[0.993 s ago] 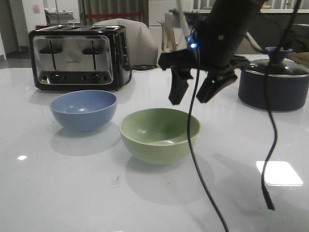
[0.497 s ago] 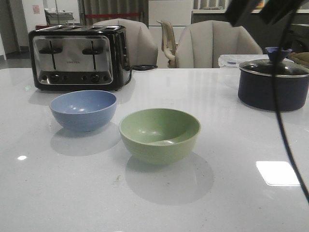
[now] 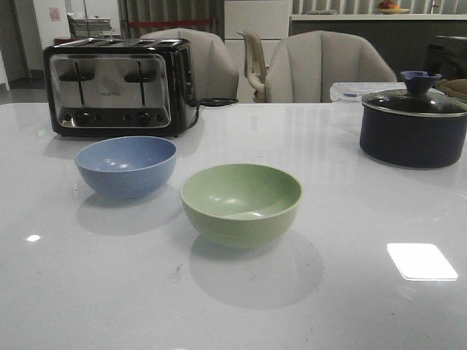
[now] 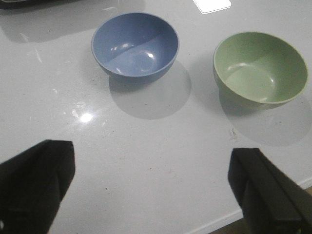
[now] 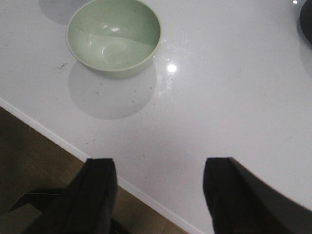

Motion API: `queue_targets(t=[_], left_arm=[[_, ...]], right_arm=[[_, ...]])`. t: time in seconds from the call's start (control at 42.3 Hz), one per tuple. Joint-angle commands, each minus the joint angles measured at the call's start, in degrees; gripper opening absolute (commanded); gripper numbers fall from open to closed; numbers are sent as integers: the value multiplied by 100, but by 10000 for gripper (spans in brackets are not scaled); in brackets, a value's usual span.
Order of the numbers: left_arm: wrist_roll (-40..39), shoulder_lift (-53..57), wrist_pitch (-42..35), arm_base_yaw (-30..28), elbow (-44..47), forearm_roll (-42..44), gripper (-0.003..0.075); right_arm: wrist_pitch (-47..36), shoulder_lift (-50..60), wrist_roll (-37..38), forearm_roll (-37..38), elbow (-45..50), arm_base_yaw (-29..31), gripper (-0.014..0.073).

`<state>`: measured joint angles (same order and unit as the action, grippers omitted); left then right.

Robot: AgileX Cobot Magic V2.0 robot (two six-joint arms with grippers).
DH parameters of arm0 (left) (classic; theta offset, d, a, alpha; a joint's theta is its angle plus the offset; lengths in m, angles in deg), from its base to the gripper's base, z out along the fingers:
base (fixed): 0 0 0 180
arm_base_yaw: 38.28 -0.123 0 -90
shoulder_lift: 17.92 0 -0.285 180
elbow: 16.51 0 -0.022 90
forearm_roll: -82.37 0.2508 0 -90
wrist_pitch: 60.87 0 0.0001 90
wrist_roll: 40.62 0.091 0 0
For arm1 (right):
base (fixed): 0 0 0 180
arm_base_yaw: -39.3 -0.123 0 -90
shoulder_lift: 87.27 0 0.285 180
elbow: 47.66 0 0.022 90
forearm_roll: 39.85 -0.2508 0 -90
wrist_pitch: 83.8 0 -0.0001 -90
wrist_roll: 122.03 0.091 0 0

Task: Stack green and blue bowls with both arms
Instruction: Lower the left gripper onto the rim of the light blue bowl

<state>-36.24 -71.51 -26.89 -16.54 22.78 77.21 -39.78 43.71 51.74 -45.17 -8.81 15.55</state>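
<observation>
The dusty blue bowl [image 3: 125, 165] stands upright and empty on the white table [image 3: 350, 219], left of centre. The pale green bowl [image 3: 241, 203] stands upright and empty beside it, nearer the front, a small gap between them. Neither arm shows in the front view. In the left wrist view my left gripper [image 4: 152, 180] is open and empty, high above the table's front edge, with the blue bowl [image 4: 135, 47] and green bowl [image 4: 261, 68] ahead of it. In the right wrist view my right gripper [image 5: 161, 190] is open and empty over the table edge, the green bowl [image 5: 114, 37] ahead.
A black and steel toaster [image 3: 117, 87] stands at the back left behind the blue bowl. A dark lidded pot [image 3: 414, 125] stands at the back right. Grey chairs [image 3: 321, 67] sit behind the table. The floor [image 5: 29, 165] shows beyond the table's front edge.
The right arm hung over the table right of the green bowl a second ago; it has lifted up and out of the front view. The bowls have not moved.
</observation>
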Motion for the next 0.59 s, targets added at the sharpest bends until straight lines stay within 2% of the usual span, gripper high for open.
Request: queue_targets(t=[0.0, 0.118, 0.284, 0.426, 0.568], left_arm=[[22, 10, -361, 38, -222, -54, 689], [22, -64, -208, 38, -336, -42, 689], [22, -598, 221, 38, -950, -19, 689], [22, -1368, 272, -37, -1573, 8, 689], [22, -2404, 402, -366, -2398, 8, 689]], right_arm=[[-324, 246, -49, 33, 14, 4, 504], [-279, 299, -49, 33, 35, 4, 504], [-280, 299, -49, 33, 40, 4, 504], [-280, 299, -49, 33, 40, 4, 504], [-280, 299, -49, 33, 40, 4, 504]])
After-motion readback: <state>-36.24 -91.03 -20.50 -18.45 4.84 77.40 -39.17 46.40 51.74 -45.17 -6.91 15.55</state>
